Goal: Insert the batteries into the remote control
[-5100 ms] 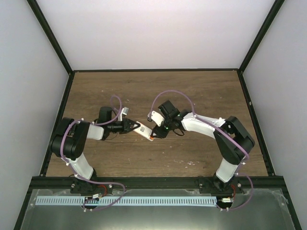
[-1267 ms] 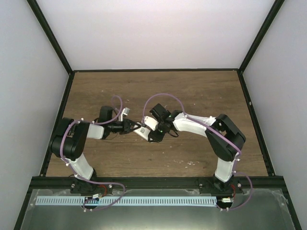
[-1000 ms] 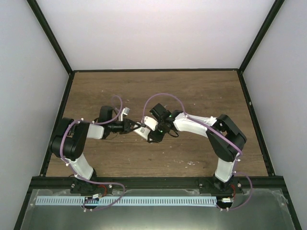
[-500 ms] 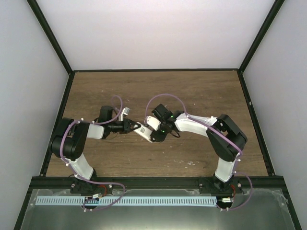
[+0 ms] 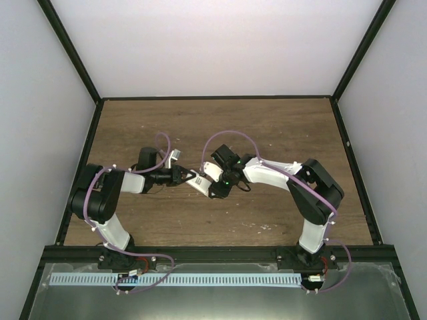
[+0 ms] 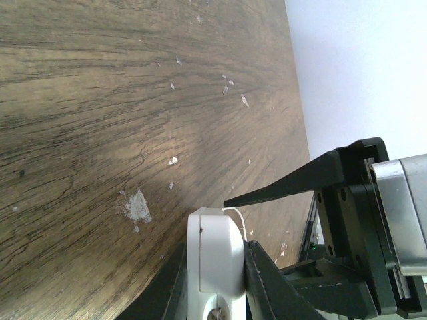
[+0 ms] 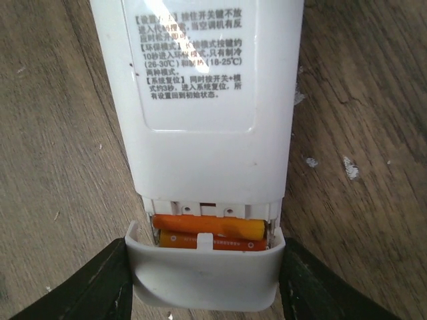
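White remote control point(image 7: 200, 87), Chinese-print label point(image 7: 199, 70) up, clamped by left gripper point(image 6: 215, 253); right gripper point(image 7: 203, 292) grips loose cover point(image 7: 200, 270) half hiding two orange batteries point(image 7: 210, 230).

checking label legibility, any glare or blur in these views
Right wrist: small glare spot on the remote control label, print sharp, batteries crisp by the cover. Left wrist: mild sheen across the table, grain sharp. Top external: even light, details tiny.

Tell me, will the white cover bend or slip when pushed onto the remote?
Probably stiff: the cover looks unbent between the fingers. Its smooth plastic may slip. It looks thin, so forcing it against the remote could crack it.
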Robot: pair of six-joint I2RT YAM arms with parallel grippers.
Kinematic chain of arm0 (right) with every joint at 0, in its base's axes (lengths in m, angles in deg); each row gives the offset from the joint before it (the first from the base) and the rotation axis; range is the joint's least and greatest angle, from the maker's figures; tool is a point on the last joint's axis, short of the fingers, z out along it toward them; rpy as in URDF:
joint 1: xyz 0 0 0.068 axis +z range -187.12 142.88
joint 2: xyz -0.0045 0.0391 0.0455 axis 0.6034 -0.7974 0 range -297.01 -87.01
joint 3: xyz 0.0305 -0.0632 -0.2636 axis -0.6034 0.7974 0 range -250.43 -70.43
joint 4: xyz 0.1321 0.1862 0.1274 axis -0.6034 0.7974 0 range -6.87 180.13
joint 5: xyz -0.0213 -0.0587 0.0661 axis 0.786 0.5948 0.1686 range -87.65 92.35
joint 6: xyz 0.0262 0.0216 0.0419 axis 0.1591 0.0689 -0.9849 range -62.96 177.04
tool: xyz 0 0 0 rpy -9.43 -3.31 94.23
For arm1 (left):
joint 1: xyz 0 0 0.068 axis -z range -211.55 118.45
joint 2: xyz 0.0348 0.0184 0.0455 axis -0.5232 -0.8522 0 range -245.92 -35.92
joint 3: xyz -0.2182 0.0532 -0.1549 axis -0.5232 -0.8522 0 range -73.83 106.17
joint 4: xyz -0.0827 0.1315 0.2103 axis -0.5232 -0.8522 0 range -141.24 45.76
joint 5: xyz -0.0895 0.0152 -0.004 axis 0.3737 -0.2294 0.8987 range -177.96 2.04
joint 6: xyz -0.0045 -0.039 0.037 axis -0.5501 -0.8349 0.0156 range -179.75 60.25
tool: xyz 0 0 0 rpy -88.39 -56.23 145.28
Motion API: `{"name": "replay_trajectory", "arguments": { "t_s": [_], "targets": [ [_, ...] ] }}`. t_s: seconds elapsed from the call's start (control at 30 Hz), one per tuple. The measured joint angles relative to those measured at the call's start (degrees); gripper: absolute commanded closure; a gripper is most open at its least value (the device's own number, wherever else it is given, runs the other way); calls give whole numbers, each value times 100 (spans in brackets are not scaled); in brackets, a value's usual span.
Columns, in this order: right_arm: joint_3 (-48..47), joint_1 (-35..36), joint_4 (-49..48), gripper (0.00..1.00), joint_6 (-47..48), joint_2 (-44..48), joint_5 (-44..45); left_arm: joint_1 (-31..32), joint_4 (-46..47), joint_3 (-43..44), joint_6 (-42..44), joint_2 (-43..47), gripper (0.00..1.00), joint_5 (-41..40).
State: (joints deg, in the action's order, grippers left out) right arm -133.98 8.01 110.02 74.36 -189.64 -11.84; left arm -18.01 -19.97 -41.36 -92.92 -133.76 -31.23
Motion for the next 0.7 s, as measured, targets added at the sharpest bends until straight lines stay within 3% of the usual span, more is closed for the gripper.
{"name": "replay_trajectory", "arguments": {
  "t_s": [0.7],
  "targets": [
    [-61, 0, -46, 49, 24, -114, -66, 0, 0, 0, 0, 0, 100, 2]
  ]
}}
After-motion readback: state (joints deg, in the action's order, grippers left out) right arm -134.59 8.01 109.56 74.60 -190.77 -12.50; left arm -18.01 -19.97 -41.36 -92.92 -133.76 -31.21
